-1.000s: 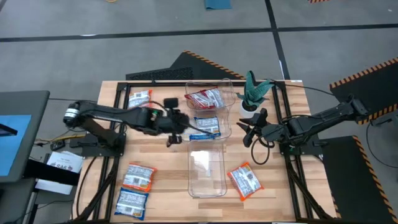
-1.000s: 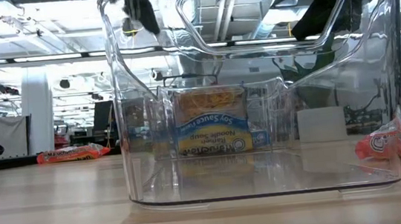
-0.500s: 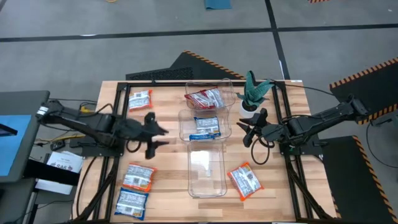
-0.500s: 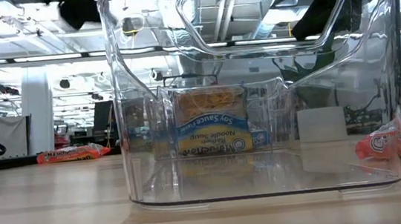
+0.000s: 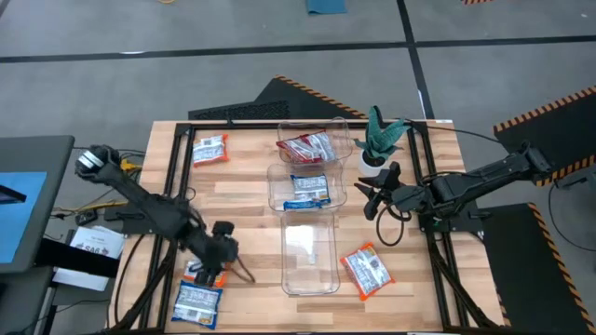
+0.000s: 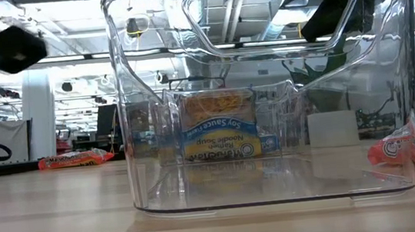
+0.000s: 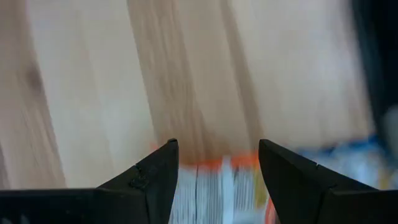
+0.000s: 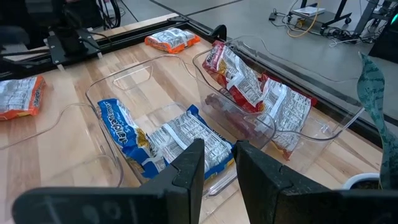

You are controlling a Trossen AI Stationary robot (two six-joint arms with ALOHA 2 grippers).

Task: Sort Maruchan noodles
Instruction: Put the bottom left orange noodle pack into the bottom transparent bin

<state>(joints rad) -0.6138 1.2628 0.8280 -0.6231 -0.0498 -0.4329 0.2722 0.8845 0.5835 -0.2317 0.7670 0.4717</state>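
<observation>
My left gripper (image 5: 222,263) is open and hovers low over an orange noodle packet (image 5: 197,271) near the table's near-left corner. In the left wrist view its fingers stand on either side of that packet's end (image 7: 217,186). A blue packet (image 5: 197,302) lies just nearer. Another orange packet (image 5: 209,147) lies far left and one (image 5: 368,270) near right. Red packets (image 5: 307,147) fill the far bin, and two blue packets lie in the middle bin. My right gripper (image 5: 371,197) waits, open, right of the bins.
Three clear bins stand in a row down the table's middle; the near one (image 5: 307,256) holds nothing. A potted plant (image 5: 380,140) stands at the far right, close to my right gripper. Bare wood shows between the left packets and the bins.
My left gripper has swung away from the middle bin toward the table's left, then toward the near edge and down, ending over the near-left orange packet. The packets and bins have stayed where they were.
</observation>
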